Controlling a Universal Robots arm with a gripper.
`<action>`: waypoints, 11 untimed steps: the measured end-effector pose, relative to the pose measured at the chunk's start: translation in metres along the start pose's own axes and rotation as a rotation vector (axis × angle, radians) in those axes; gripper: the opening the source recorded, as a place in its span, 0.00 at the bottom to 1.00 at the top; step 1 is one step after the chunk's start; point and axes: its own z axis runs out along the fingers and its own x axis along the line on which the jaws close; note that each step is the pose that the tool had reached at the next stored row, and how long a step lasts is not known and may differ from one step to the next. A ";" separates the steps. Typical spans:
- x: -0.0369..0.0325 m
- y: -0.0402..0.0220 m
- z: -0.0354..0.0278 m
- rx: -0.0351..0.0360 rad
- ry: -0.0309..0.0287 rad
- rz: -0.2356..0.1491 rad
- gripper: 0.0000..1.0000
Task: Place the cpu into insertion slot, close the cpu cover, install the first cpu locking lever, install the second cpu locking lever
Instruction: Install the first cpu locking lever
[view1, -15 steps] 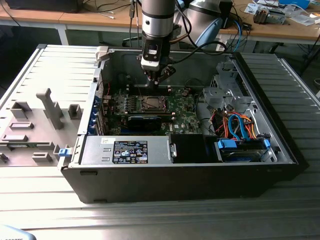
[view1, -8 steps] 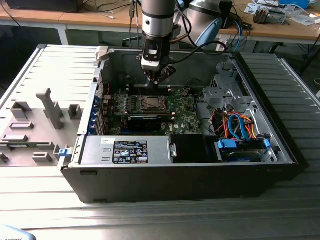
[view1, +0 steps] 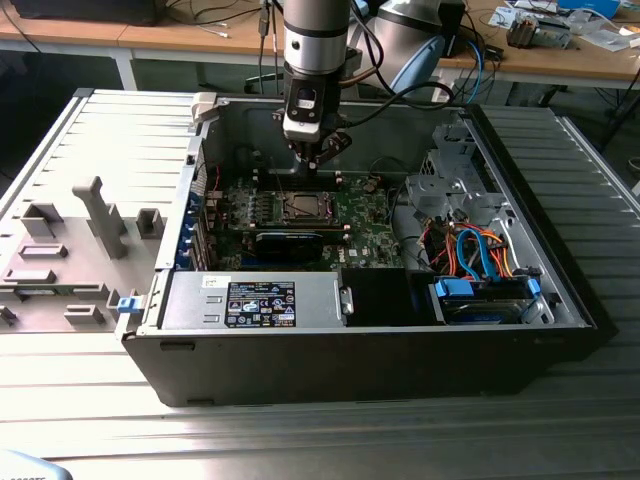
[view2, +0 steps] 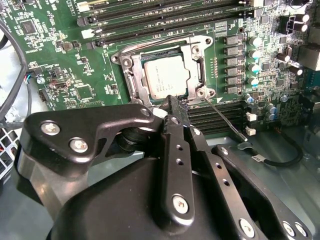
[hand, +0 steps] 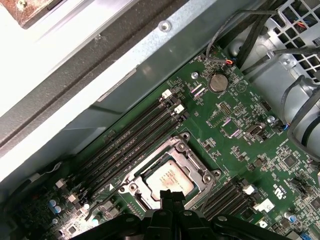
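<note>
The cpu (view2: 167, 75), a flat square with a dull silver-grey top, lies in its socket on the green board (view2: 100, 65). The cover (view2: 134, 75), a thin silvery frame with a cut-out centre, lies flat around it, and the chip shows through the opening. A thin wire lever (view2: 226, 119) runs slanting out from the socket's corner and ends in a small hooked tip.

The claw (view2: 172, 100) is matt black metal with round screw heads. Its fingers are drawn together with nothing between them, and the tips sit over the socket's edge beside the lever's root. I cannot tell whether they touch it.

Long black memory slots (hand: 130, 142) lie on both sides of the socket. A round silver coin cell (hand: 218, 82) sits farther off on the board, and rows of small grey-topped capacitors (view2: 255, 55) stand near the cover.

In the exterior view the arm (view1: 315, 40) reaches down into an open dark case (view1: 350, 360) on a ribbed metal bench (view1: 300, 440). A grey box (view1: 250, 300) with a label sits along the case's near side, and blue and orange cables (view1: 480, 255) are bunched at the exterior view's right. A grey fixture (view1: 100, 215) of blocky shapes lies outside the case at the exterior view's left.
</note>
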 end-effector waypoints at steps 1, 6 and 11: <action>0.0000 0.0000 0.0000 -0.0001 0.0000 -0.001 0.11; 0.0000 0.0000 0.0000 -0.0001 0.0000 -0.005 0.11; 0.0000 0.0000 0.0000 -0.0001 -0.0001 -0.009 0.11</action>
